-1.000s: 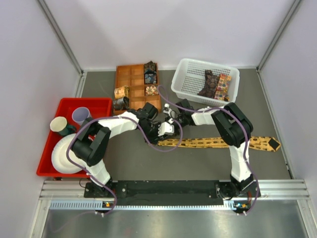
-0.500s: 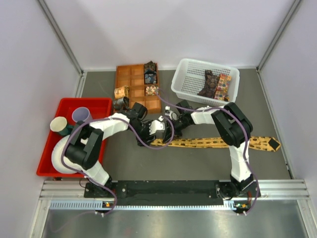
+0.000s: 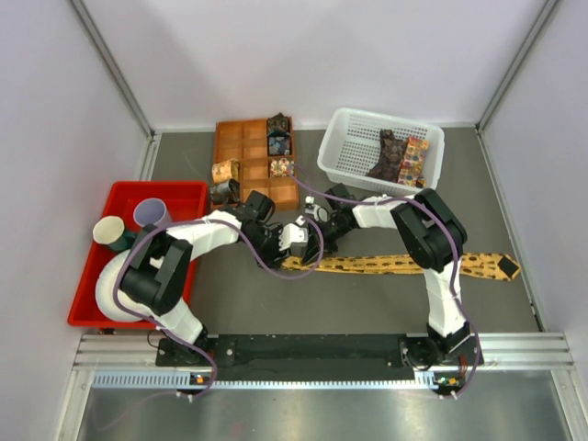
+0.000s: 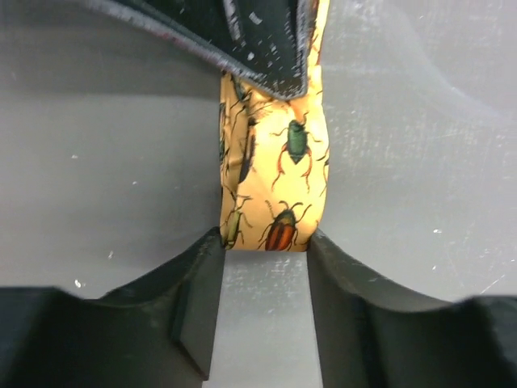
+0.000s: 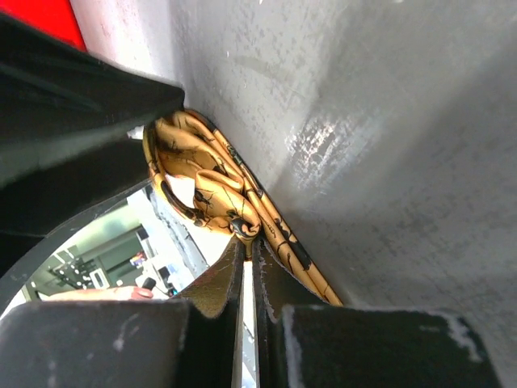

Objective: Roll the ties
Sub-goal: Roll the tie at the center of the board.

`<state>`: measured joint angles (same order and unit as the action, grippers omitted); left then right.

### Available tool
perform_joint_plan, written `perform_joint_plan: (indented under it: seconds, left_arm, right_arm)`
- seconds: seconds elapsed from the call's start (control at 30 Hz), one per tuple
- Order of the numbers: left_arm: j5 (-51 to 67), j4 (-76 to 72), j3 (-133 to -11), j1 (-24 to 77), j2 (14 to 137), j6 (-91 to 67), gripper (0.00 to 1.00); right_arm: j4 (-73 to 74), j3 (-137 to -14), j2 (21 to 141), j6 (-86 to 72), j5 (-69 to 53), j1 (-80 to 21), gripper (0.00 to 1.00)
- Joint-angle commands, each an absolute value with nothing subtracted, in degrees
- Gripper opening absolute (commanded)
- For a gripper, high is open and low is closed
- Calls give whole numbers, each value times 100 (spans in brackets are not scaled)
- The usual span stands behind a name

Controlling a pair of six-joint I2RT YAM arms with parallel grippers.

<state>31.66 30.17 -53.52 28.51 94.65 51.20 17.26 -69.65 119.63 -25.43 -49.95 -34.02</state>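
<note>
Top view first: the golden-yellow tie (image 3: pixel 395 265) lies as a long flat strip on the grey worktop (image 3: pixel 367 312), in front of the orange-brown compartment tray (image 3: pixel 241 147). Its narrow end is gathered just in front of that tray, where the left pincer (image 3: pixel 299 246) and the right pincer (image 3: pixel 317 234) meet.

Left wrist now: satiny fabric printed with beetles, doubled into a rounded fold. The left pincer's black fingers (image 4: pixel 198 299) stand apart, one at each edge of the fold. Touching, yes; squeezing, I cannot tell.

Right wrist: soft loops of the tie bunch on the matte, speckled worktop. The right pincer (image 5: pixel 247 250) is drawn together, nipping a fold of cloth at its tips.
</note>
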Motion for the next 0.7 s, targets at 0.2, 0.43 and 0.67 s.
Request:
perform_joint_plan:
  seconds: [0.2,0.43,0.67]
  left_arm:
    - [3823,3164,-5853,3129,9211,5081,36]
    - [3806,2716,-6003,3506,9544,4527,37]
    - [3613,2426,-6073,3665,10027,4289,40]
  right_arm:
    - [1960,-7172,12261,-2241,-4386,-3436,0]
    - [1969,-7181,12278,-2250,-4403,-3436,0]
    - [1960,-7163,12278,-2259,-4412,-3436,0]
